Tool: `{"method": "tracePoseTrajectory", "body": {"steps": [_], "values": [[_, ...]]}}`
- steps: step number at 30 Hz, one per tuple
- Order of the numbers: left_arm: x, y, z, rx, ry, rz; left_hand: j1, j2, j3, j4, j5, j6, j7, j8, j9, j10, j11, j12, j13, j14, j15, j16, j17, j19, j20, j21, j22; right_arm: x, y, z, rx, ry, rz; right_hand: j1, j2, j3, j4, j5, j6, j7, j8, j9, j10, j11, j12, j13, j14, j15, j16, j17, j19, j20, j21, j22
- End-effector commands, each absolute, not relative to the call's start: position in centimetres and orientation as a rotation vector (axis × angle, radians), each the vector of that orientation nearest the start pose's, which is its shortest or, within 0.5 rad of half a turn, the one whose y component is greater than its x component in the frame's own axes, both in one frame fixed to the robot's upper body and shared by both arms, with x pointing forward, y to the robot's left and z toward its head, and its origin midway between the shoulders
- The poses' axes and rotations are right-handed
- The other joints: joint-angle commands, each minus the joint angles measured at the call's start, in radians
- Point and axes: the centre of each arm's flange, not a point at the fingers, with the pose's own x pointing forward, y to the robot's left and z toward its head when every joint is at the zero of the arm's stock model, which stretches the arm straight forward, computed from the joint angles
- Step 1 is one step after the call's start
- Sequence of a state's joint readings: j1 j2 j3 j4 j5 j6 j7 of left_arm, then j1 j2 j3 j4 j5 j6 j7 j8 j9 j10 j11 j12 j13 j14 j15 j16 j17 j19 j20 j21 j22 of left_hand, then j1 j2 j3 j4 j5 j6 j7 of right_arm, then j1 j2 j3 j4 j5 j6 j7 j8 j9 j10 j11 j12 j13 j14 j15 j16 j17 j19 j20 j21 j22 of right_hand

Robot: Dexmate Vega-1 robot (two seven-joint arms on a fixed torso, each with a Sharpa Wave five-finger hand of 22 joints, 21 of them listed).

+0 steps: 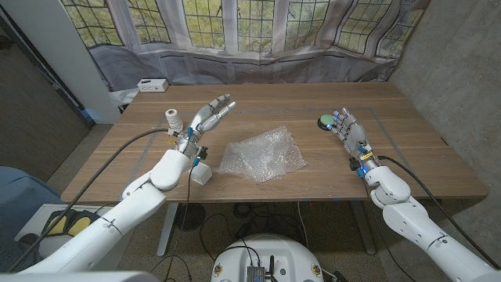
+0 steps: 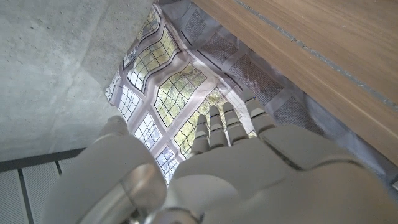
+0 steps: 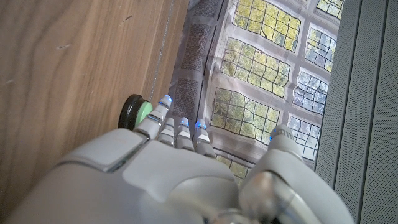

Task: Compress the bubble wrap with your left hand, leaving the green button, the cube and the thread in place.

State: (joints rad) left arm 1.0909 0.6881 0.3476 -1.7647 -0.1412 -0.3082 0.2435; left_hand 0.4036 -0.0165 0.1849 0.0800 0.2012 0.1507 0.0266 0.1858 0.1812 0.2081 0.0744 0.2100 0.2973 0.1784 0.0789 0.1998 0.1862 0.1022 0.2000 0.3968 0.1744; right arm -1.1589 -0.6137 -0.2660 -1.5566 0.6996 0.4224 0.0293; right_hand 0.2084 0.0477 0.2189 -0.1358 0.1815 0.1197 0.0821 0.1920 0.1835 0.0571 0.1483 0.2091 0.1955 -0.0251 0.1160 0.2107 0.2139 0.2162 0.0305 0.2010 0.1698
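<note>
Wooden table (image 1: 407,168) stands before a curtain printed with leaded windows; the bubble wrap (image 1: 262,155) lies crumpled near its middle, touched by neither hand. Left hand (image 1: 205,119) is raised left of the wrap, fingers extended and empty, with the thread (image 1: 173,121) beside its wrist and the cube (image 1: 201,172) by the forearm. Right hand (image 1: 350,133) holds nothing, fingers apart, fingertips just beside the green button (image 1: 325,122).

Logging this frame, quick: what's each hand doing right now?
Left hand: open, fingers extended, holding nothing.
Right hand: open, holding nothing, beside the green button.
</note>
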Motion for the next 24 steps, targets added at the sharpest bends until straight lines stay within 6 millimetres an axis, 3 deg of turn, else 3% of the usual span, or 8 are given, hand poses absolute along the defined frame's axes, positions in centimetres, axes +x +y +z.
{"method": "tracePoseTrajectory", "body": {"steps": [1,9,24], "values": [[56.0,25.3,-2.8,0.252,-0.822,-0.149,-0.011,0.003,-0.004,-0.001,-0.004,-0.04,0.0,-0.01,0.001,-0.026,0.001,-0.01,-0.008,-0.014,0.004,-0.008,0.0,-0.004,0.003,-0.012,0.004,57.3,-31.3,-8.7,0.081,-0.648,0.225,-0.001,-0.004,-0.004,0.003,0.001,0.006,-0.001,0.004,0.004,0.008,0.002,0.0,0.001,-0.002,0.0,-0.001,-0.001,0.008,0.0,-0.002,0.003],[57.3,25.5,-3.4,0.154,-0.787,-0.174,-0.018,0.001,-0.009,-0.005,-0.005,-0.107,0.01,-0.015,0.0,-0.059,0.011,-0.017,-0.027,-0.046,0.006,-0.016,-0.001,-0.013,-0.034,-0.035,0.003,57.2,-31.3,-8.6,0.083,-0.655,0.229,-0.001,-0.004,-0.004,0.003,0.001,0.006,-0.002,0.004,0.004,0.008,0.002,-0.001,0.001,-0.001,0.0,-0.002,-0.001,0.008,0.0,-0.002,0.003],[58.1,25.1,-3.8,0.096,-0.753,-0.191,-0.024,0.001,-0.012,-0.006,-0.005,-0.105,0.015,-0.007,-0.001,-0.072,0.011,-0.018,-0.037,-0.059,0.014,-0.017,-0.001,-0.027,-0.03,-0.05,0.003,57.7,-30.9,-8.4,0.08,-0.666,0.248,-0.001,-0.004,-0.005,0.004,0.001,0.007,0.0,0.003,0.003,0.011,0.001,-0.001,0.0,-0.001,0.001,-0.002,-0.002,0.007,-0.001,-0.003,0.003]]}}
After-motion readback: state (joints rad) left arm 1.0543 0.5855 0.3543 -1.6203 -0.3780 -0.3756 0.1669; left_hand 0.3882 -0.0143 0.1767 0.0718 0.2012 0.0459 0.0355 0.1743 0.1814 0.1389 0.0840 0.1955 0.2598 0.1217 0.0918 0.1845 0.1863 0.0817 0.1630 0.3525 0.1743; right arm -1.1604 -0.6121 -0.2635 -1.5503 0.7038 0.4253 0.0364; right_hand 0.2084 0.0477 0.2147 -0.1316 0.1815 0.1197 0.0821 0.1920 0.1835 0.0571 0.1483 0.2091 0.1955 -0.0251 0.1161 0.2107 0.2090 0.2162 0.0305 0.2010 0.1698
